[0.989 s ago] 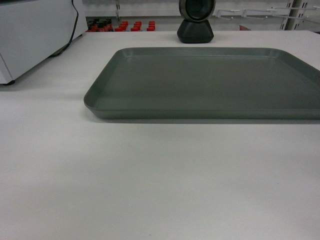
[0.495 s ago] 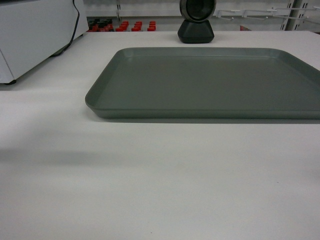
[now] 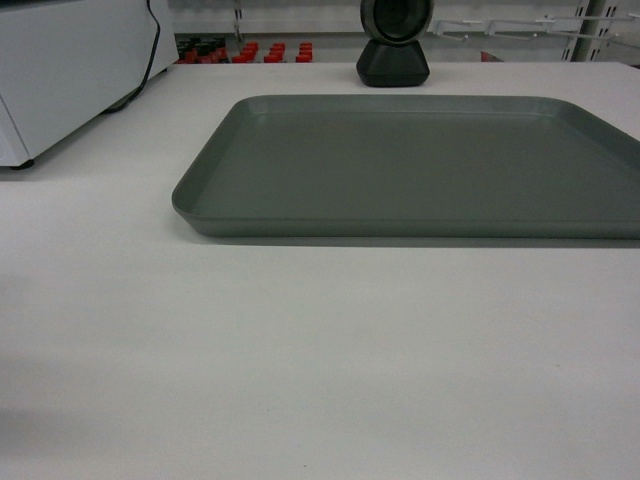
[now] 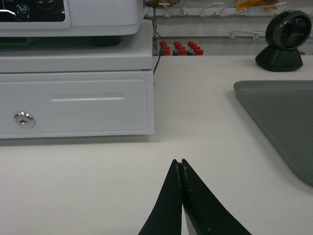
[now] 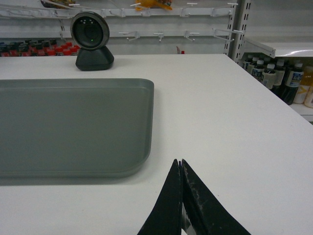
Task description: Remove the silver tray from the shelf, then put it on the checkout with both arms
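The big grey-silver flat tray (image 3: 420, 165) with round corners and a low rim lies flat on the smooth white worktop (image 3: 300, 370). It sits toward the back and right side of the worktop, and its right end runs out of the head view. Nothing lies in the tray.

The left gripper (image 4: 180, 166) is black, and its 2 flat fingers are pressed together with nothing between them. It hangs over the bare worktop, well apart from the left edge of the tray.

The right gripper (image 5: 179, 166) is black too, and its 2 fingers are also pressed together with nothing between them. It is over the bare worktop, near the front right corner of the tray but not touching it.

A round black scanner on a black stand (image 3: 393, 45) stands near the back edge of the worktop, behind the tray. A white cash drawer box with a small silver lock (image 4: 76, 100) sits on the left side of the worktop, with a white machine on top of it. Small red caps (image 3: 250, 50) show in a row past the back edge. Bottles with dark caps (image 5: 274, 76) stand on a low shelf past the right edge.
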